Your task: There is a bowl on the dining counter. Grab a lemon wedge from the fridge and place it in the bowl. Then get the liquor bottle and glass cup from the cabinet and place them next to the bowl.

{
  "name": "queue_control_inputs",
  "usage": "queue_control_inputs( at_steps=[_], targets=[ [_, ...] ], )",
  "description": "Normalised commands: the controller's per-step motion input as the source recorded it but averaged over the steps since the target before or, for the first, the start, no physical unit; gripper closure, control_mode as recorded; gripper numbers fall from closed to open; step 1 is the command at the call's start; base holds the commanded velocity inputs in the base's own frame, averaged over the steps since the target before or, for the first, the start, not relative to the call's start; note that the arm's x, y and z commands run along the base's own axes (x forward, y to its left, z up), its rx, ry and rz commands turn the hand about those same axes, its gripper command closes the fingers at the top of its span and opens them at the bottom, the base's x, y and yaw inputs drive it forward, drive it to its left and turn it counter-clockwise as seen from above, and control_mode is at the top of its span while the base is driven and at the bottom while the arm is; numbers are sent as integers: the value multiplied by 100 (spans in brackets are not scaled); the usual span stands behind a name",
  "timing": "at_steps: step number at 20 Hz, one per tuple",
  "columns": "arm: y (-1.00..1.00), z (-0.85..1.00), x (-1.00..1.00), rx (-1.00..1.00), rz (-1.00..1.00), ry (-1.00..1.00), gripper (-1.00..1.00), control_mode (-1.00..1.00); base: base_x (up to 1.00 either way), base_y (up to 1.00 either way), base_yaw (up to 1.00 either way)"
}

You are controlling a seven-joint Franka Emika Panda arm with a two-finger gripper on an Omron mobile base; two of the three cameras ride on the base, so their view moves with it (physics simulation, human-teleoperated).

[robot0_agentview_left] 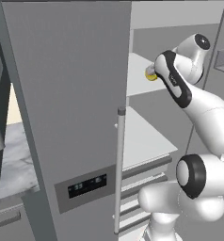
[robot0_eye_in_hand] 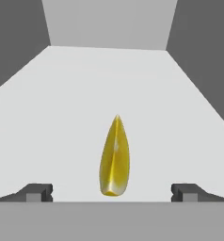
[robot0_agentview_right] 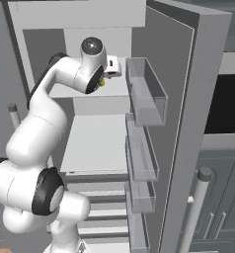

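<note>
The fridge stands open, and my arm reaches onto its upper white shelf. On that shelf lies the lemon wedge, small, bright yellow and pointed, also visible by my hand as the lemon wedge and the lemon wedge. My gripper is open. Its two dark fingertips stand wide apart, one on each side of the wedge's near end, not touching it. The bowl, dining counter, liquor bottle and glass cup are out of view.
The left fridge door, with its bar handle and dark dispenser panel, is close on my left. The open right door carries clear bins. A lower shelf and drawers lie beneath my arm. A marble worktop is at far left.
</note>
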Motion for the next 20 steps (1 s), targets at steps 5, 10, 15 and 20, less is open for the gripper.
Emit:
queue_control_inputs(
  at_steps=[5,10,15,20],
  targets=[
    [3,-9,7,-2,0,0,-100,-100,0,0,0],
    [3,-16,10,-2,0,2,-100,-100,0,0,0],
    [0,-14,8,0,0,1,-100,-100,0,0,0],
    [0,-6,13,0,0,2,-100,-100,0,0,0]
  ],
)
